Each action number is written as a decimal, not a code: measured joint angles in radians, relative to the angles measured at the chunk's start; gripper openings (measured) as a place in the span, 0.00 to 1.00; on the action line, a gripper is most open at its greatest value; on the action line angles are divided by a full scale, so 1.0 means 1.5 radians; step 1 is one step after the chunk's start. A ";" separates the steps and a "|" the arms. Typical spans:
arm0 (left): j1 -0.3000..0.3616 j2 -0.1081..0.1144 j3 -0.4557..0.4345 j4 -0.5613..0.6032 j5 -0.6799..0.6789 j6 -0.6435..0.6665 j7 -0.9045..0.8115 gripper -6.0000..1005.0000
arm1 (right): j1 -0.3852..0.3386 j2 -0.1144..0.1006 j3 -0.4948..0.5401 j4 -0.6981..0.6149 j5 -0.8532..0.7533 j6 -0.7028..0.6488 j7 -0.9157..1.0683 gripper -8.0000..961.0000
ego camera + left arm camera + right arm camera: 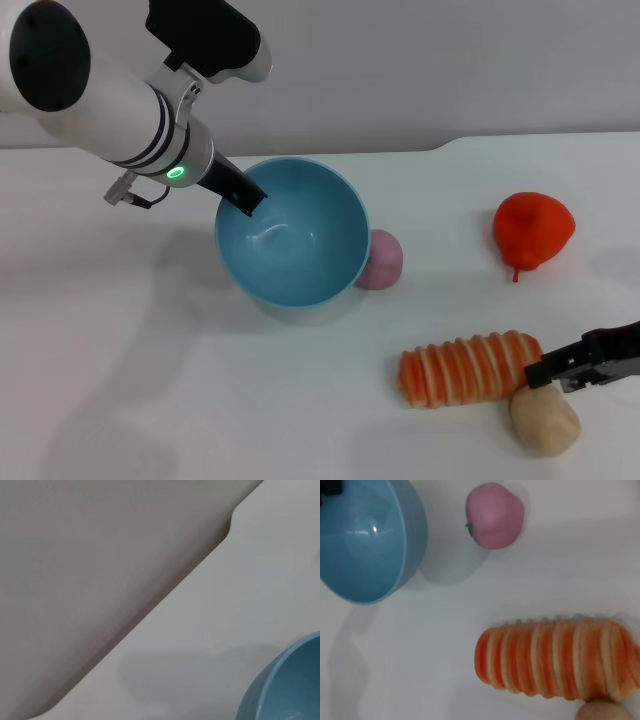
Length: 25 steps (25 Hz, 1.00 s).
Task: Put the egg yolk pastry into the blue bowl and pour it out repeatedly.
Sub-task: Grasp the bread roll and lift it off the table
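A white bench fills the head view, with a pale grey wall behind it along the top. The left gripper reaches down from the upper left on a white arm; its dark jaws are closed over the rim of the blue bowl, held tilted at centre. At the lower right, the right gripper hovers just above the egg yolk pastry; whether its jaws are parted cannot be told. A striped bread touches the pastry.
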<state>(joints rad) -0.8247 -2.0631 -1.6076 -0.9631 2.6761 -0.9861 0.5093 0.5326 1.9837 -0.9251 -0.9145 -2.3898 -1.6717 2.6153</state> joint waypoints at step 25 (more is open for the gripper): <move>0.001 -0.002 0.021 0.002 0.000 0.017 -0.004 0.01 | 0.059 0.013 -0.014 0.165 -0.091 0.115 0.010 0.64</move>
<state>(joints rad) -0.8234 -2.0662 -1.5765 -0.9604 2.6753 -0.9602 0.5041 0.6215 2.0033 -0.9457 -0.6666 -2.5267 -1.4988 2.6296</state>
